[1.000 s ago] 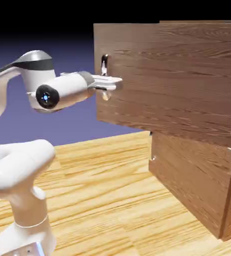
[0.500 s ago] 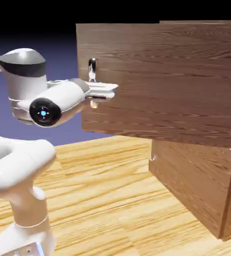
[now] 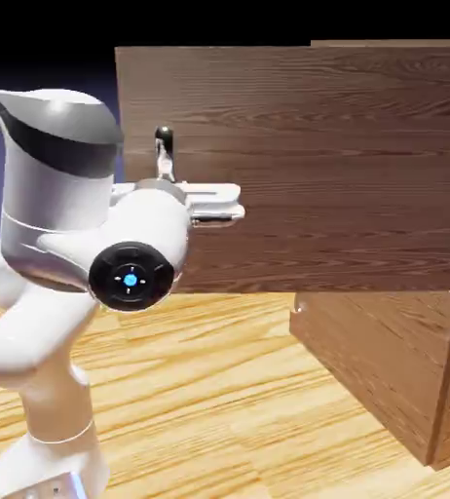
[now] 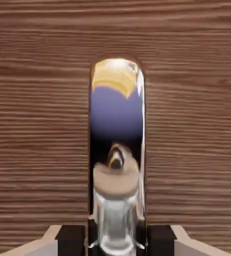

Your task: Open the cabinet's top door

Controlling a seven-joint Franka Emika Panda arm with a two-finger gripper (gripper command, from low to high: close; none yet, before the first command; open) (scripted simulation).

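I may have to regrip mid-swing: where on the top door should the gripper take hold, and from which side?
Grip the metal bar handle around its shaft, coming square at the top door face. It's an upright bar standing off the wood, so fingers fit either side, as the gripper clamps now.

cabinet (image 3: 443, 370): at 3 to 4 o'clock of the exterior view, standing on the table (image 3: 219, 409).
top door (image 3: 346, 166): swung out from the cabinet front, reaching from 3 o'clock toward 10 o'clock, above the lower panel (image 3: 375, 365).
handle (image 3: 164, 151): upright on the top door, near its 9 o'clock edge; in the hand view it runs from well above centre down to 6 o'clock.
gripper (image 3: 231, 205): just at 4 o'clock of the handle, in front of the door face.
fingers (image 4: 70, 239): at 6 o'clock in the hand view, one either side of the handle, pressed against it.
arm (image 3: 63, 292): at 8 to 9 o'clock, in front of the door's free edge.
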